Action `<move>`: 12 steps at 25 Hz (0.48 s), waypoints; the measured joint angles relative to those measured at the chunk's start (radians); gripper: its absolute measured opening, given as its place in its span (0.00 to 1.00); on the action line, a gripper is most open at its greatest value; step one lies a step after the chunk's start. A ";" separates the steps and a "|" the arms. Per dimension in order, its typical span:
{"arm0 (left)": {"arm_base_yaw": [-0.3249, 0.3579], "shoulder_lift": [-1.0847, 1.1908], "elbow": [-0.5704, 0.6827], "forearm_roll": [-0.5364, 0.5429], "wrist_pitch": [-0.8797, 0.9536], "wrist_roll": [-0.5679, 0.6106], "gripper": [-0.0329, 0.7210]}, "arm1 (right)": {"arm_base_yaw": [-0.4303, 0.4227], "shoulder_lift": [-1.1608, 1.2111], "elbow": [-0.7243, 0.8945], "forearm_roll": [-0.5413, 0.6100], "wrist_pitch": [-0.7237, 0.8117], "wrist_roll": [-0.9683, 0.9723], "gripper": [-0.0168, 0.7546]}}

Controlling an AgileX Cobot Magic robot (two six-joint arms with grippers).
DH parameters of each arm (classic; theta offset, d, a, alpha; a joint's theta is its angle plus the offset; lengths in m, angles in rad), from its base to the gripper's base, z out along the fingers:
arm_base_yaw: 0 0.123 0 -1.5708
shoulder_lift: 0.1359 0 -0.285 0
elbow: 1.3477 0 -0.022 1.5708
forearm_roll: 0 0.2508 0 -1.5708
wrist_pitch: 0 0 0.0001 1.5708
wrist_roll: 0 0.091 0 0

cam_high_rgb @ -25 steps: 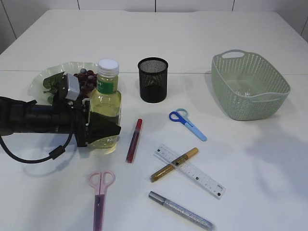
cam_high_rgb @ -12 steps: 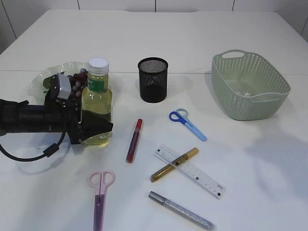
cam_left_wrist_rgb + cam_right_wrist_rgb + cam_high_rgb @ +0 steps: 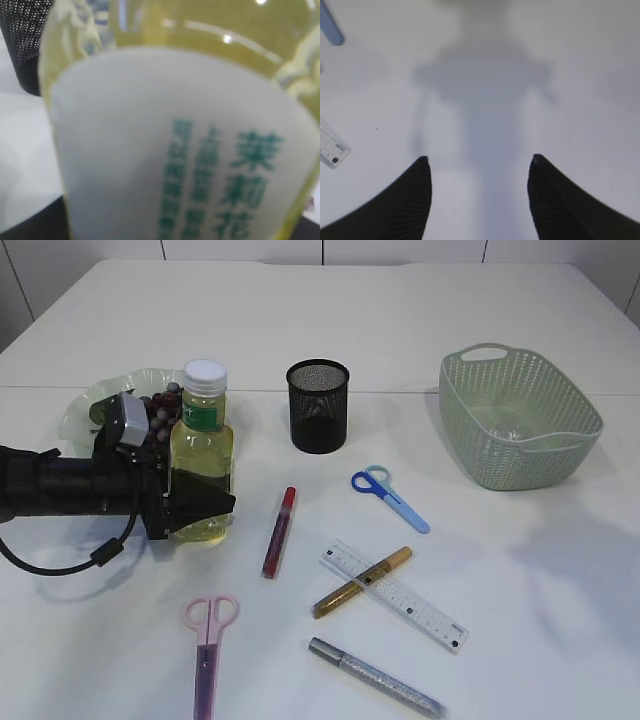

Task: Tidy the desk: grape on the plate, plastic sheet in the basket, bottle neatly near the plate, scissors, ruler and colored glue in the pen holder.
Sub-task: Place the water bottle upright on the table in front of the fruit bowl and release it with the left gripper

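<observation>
My left gripper (image 3: pixel 200 508) is clamped around the lower body of the bottle (image 3: pixel 201 465), which stands upright on the table (image 3: pixel 500 580) just in front of the plate (image 3: pixel 85 405); my left wrist view is filled by the bottle's white label with green characters and the yellow liquid above it, and a corner of the pen holder (image 3: pixel 22 45) shows at upper left. The grape (image 3: pixel 163 407) bunch lies on the plate, right behind the bottle's shoulder. My right gripper (image 3: pixel 477 195) hangs over bare table with its jaws apart and nothing between them; in its own view I see only its shadow, the end of the ruler (image 3: pixel 331 147) at the left edge and a blue tip at the top left corner. I cannot see that arm in the exterior view. The black mesh pen holder (image 3: pixel 318 406) stands upright near the table's middle, the green basket (image 3: pixel 520 420) well to its right. Blue scissors (image 3: pixel 390 497) lie between them, nearer me. A red glue pen (image 3: pixel 279 531) lies just right of the bottle, a gold glue pen (image 3: pixel 361 582) crosses under the ruler (image 3: pixel 393 595), a silver glue pen (image 3: pixel 376 677) lies near the front edge, and pink scissors (image 3: pixel 209 641) lie at front left. I cannot make out the plastic sheet.
</observation>
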 joint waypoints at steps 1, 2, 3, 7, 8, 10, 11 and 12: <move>0.000 0.000 0.000 0.000 0.000 0.000 0.63 | 0.000 0.000 0.000 0.000 0.000 0.000 0.64; 0.000 0.000 0.000 0.000 0.000 0.000 0.63 | 0.000 0.000 0.000 0.000 0.000 0.000 0.64; 0.000 0.000 0.000 0.000 0.000 0.002 0.63 | 0.000 0.000 0.000 0.000 0.000 0.000 0.64; 0.000 0.000 0.000 0.000 0.000 0.001 0.69 | 0.000 0.000 0.000 0.000 0.000 0.000 0.64; 0.000 0.000 0.000 0.000 0.000 0.001 0.71 | 0.000 0.000 0.000 0.000 0.000 0.000 0.64; 0.000 0.000 0.000 0.000 0.002 0.002 0.76 | 0.000 0.000 0.000 0.000 0.000 0.000 0.64; 0.000 0.000 0.000 -0.005 0.011 0.003 0.78 | 0.000 0.000 0.000 0.000 0.000 0.000 0.64; 0.000 0.000 0.000 -0.013 0.024 0.003 0.81 | 0.000 0.000 0.000 0.000 0.000 0.000 0.64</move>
